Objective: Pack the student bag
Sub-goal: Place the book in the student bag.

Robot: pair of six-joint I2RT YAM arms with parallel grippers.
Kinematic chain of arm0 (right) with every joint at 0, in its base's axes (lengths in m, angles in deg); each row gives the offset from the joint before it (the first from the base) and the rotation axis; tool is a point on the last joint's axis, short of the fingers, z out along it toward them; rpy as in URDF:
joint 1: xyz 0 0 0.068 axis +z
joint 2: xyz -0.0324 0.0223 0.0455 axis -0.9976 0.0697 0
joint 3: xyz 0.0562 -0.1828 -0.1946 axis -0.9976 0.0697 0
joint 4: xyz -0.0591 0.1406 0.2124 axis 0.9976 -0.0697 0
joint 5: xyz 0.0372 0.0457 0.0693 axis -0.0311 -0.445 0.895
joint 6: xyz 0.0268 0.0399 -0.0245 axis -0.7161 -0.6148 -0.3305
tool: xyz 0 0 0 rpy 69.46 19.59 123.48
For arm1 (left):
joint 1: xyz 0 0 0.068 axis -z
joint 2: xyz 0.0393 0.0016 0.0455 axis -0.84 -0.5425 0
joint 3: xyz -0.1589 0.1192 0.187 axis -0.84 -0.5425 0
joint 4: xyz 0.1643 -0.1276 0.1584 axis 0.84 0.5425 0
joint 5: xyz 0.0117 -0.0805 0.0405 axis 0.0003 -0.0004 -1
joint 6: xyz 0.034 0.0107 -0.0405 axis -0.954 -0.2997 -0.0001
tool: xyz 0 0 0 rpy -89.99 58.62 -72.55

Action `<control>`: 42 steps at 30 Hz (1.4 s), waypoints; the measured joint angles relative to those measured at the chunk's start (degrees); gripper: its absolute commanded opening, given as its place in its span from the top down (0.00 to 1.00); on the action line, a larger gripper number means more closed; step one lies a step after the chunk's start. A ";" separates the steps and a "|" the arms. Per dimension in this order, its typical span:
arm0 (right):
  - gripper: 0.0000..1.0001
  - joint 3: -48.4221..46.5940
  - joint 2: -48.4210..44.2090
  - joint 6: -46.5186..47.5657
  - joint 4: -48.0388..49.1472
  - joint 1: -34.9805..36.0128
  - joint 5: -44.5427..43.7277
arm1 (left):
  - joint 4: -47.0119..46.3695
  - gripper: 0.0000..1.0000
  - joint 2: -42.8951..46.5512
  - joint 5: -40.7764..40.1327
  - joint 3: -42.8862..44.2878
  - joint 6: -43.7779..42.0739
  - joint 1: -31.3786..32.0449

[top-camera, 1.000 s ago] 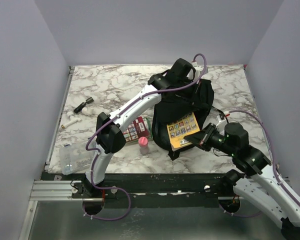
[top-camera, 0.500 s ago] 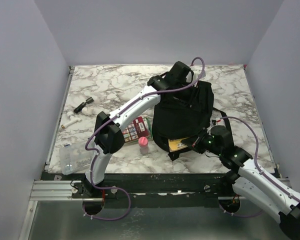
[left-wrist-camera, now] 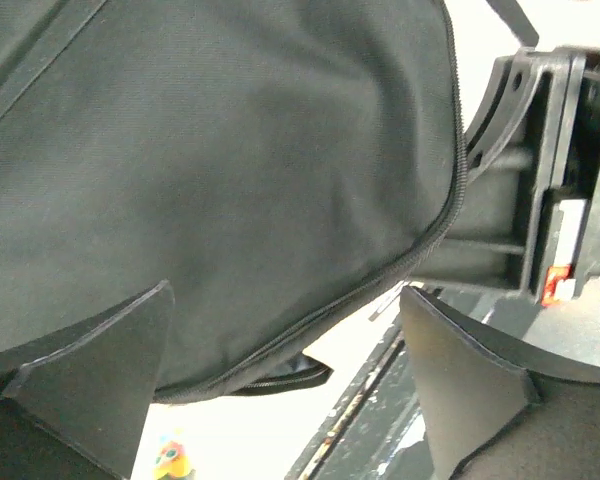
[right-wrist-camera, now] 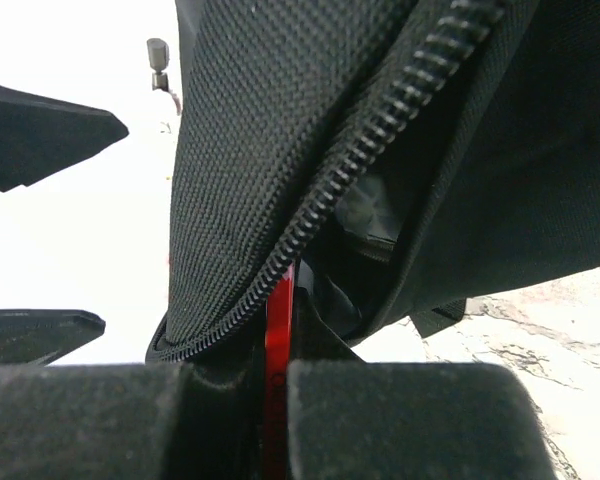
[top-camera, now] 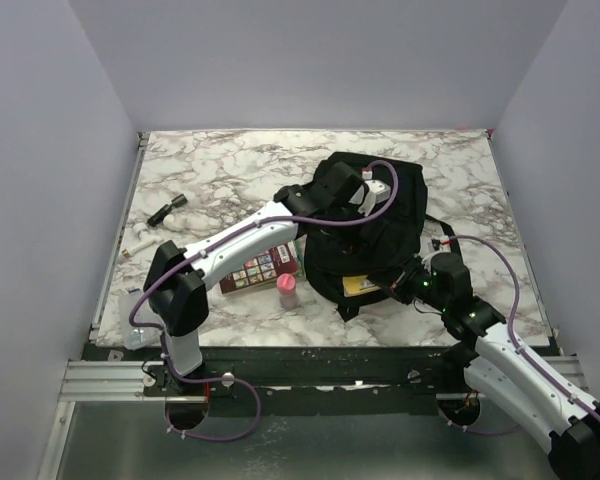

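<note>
The student bag [top-camera: 380,235], a big black fabric backpack, lies at the table's centre right. Its zip edge [right-wrist-camera: 370,140] hangs right in front of my right gripper [right-wrist-camera: 278,362]. That gripper [top-camera: 404,287] is at the bag's near opening and is shut on the thin red edge of a yellow book [top-camera: 360,286]. Most of the book is hidden inside the bag. My left gripper [top-camera: 370,195] hovers over the top of the bag. In the left wrist view its fingers [left-wrist-camera: 110,370] stand wide open with nothing between them, and the bag's cloth [left-wrist-camera: 230,150] is just beyond.
Left of the bag lie a red picture book [top-camera: 260,266] and a pink bottle [top-camera: 287,290]. A clear plastic box [top-camera: 145,316] sits at the near left edge. A small black item [top-camera: 166,211] and a white pen [top-camera: 140,242] are at the far left.
The right gripper lowered the yellow book in the bag. The left gripper opened, let go of the bag's top flap and sank lower. The flap dropped over the book.
</note>
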 measured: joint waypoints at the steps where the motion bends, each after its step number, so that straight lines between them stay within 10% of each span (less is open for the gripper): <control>1: 0.99 0.22 -0.20 0.00 0.13 0.00 0.24 | -0.44 0.01 1.95 -1.18 -2.21 -0.94 0.22; 18: 0.99 0.57 -0.70 0.63 0.35 -0.35 2.21 | -8.24 0.10 7.28 -20.33 -15.69 -10.49 8.59; 31: 0.99 -1.51 1.40 4.74 -0.94 -0.63 1.27 | -8.96 1.00 1.05 -29.59 -8.20 -13.75 9.22; 39: 0.99 -2.73 1.77 7.63 -1.75 -0.74 0.85 | -8.96 0.98 1.36 -25.46 -6.80 -14.91 9.20; 42: 1.00 -3.41 2.05 8.35 -2.03 -0.74 0.87 | -8.92 0.60 1.81 -23.21 -6.86 -15.28 9.20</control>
